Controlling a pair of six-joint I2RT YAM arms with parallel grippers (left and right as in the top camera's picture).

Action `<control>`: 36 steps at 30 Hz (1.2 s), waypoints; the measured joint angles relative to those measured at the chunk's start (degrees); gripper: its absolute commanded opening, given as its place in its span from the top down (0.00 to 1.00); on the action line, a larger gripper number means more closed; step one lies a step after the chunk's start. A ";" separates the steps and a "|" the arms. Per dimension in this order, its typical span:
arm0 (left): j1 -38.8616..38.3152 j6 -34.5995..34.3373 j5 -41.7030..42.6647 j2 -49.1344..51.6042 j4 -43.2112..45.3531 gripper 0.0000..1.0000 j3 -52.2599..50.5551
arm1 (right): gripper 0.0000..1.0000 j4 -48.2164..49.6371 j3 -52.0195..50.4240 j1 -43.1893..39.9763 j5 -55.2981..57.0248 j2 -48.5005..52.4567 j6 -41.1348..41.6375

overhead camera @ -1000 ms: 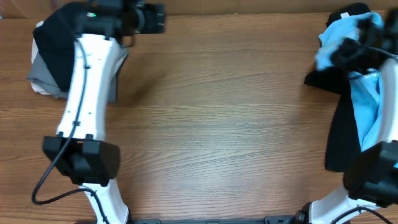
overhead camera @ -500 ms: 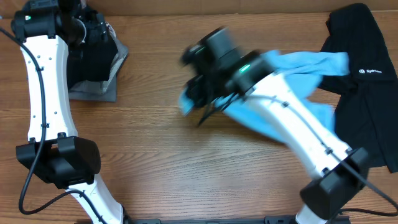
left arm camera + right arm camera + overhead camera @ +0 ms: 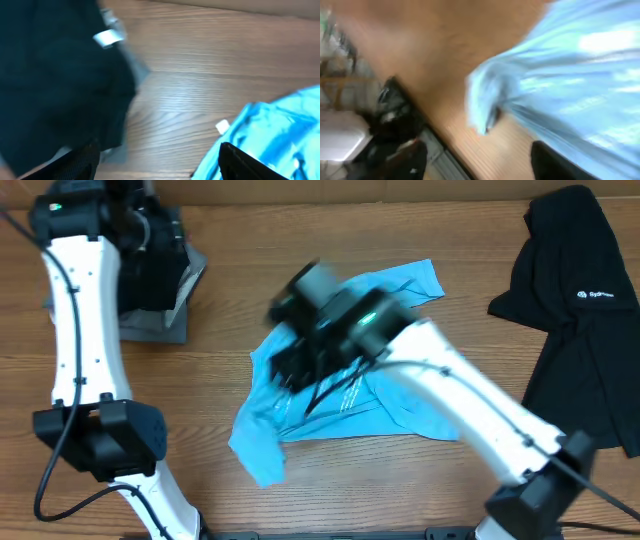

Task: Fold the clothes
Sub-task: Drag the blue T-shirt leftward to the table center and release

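Note:
The light-blue T-shirt (image 3: 345, 405) lies crumpled in the middle of the table, white print showing. My right gripper (image 3: 295, 355) hovers, blurred, over its left part. In the right wrist view the gripper (image 3: 477, 162) is open with only bare wood between the fingers (image 3: 407, 160), and the shirt (image 3: 570, 75) sits just beyond them. The black garment (image 3: 580, 310) with a small white logo lies at the far right. My left gripper (image 3: 165, 250) is open at the back left. Its wrist view shows the gripper (image 3: 160, 167) empty, with the shirt's edge (image 3: 280, 130) at right.
A dark cloth (image 3: 150, 275) rests on a grey one (image 3: 150, 330) at the back left corner, under the left arm. The same dark cloth (image 3: 50, 75) fills the left of the left wrist view. The right arm's white link (image 3: 470, 420) crosses above the shirt.
The right arm swept the blue shirt from the far right to the table's middle, then opened and let it drop. The left arm shifted slightly at the back left.

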 measured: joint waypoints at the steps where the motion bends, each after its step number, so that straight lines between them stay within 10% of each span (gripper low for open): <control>1: -1.29 0.57 0.02 0.00 0.42 0.21 0.00 | 0.16 -0.02 0.00 -4.44 1.16 -1.14 1.16; 14: -23.63 6.40 -0.26 10.05 3.58 0.21 0.76 | 0.15 -0.07 0.11 -37.29 5.84 -3.98 1.79; 36: -28.55 6.27 0.04 28.70 16.41 0.37 0.74 | 0.35 2.58 -9.75 -40.87 6.49 -3.98 -0.74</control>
